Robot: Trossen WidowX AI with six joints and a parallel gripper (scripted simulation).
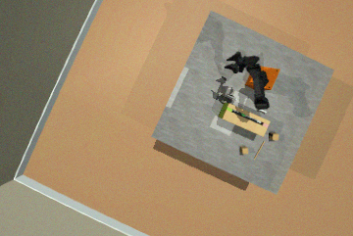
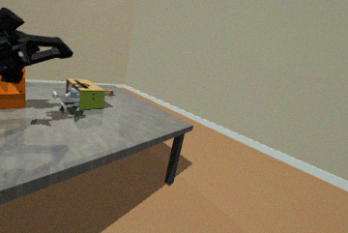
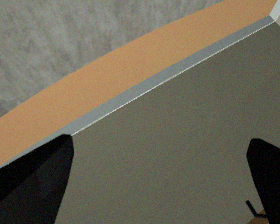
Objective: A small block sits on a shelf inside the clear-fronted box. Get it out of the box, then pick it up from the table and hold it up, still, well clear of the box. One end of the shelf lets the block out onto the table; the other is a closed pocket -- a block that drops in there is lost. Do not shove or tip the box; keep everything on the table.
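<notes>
Top view: the black arm (image 1: 257, 82) (image 2: 10, 53) bends over its orange base (image 1: 276, 71) (image 2: 12, 101), its gripper (image 1: 228, 63) (image 2: 46, 39) (image 3: 164, 147) raised above the table (image 1: 196, 116) (image 2: 130, 129) (image 3: 65, 35) and apart from the box (image 1: 259, 128) (image 2: 92, 100). That clearance likely guards against knocking it. The fingers are spread wide with nothing between them, presumably keeping them ready. The box stands upright, its slotted top probably giving access to the shelf. The block cannot be made out; by the task it starts on that shelf, but whether it is there I cannot tell.
</notes>
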